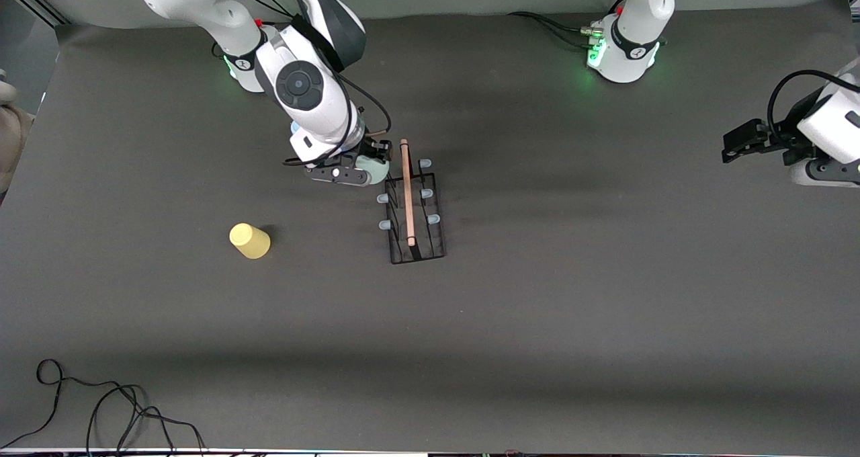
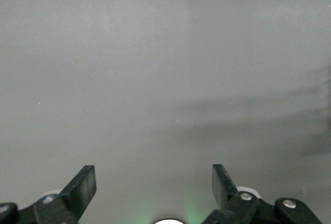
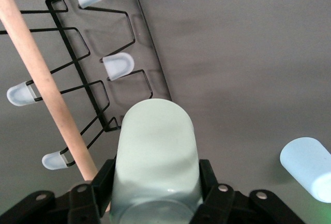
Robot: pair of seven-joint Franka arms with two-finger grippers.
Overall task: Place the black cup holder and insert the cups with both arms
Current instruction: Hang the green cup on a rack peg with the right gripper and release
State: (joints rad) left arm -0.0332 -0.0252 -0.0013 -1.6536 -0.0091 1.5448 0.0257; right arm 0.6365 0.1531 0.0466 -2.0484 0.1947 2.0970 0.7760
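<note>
One pale green cup (image 3: 155,157) in right gripper (image 3: 155,193), unmarked.

Dark grey table (image 1: 605,322), four things resting on it.
Black cup holder (image 1: 416,232) standing mid-table; yellow cup (image 1: 250,240) standing at its nine o'clock, well apart; pale blue cup (image 3: 307,168) near the rack; black cable (image 1: 101,410) at seven o'clock.

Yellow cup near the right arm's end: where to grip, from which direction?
Grip the yellow cup across its side wall, probably coming from above. It appears upside down, with its closed end showing, and stands apart from the black cup holder, so either finger has room.
</note>
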